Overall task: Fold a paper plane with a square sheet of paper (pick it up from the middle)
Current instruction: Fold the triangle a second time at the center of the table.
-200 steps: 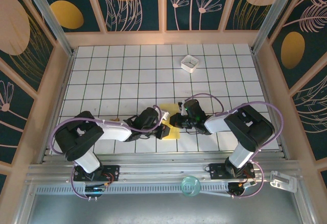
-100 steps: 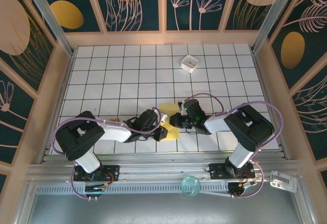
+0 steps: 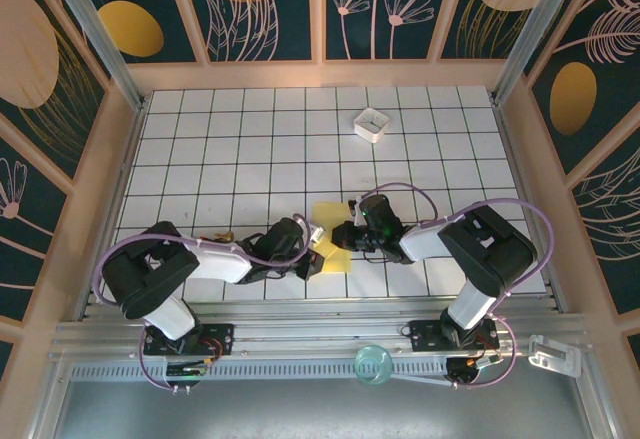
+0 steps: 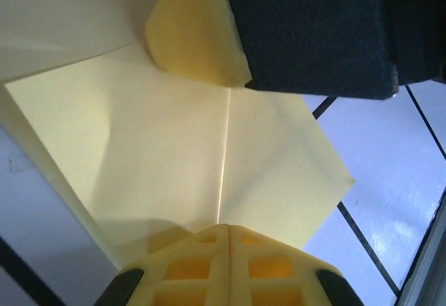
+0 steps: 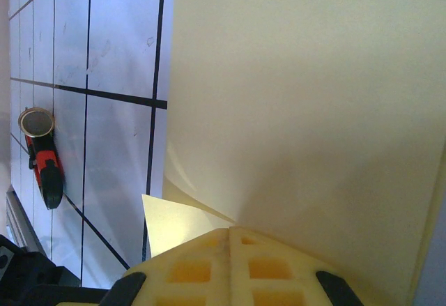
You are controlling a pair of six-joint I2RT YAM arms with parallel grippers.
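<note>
Sheet of paper [image 3: 328, 212], yellow, centre crease, left arm [image 3: 215, 257] low reaching toward the sheet, left claw [image 4: 224, 233] clenched at its edge, right arm [image 3: 440, 239] bent toward it, right claw [image 5: 230, 233] clenched on it.

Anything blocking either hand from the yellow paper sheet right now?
Nothing visible. The left hand and the right hand are both shut directly on the thin yellow paper sheet. The small white square box sits far back, well clear of both.
</note>
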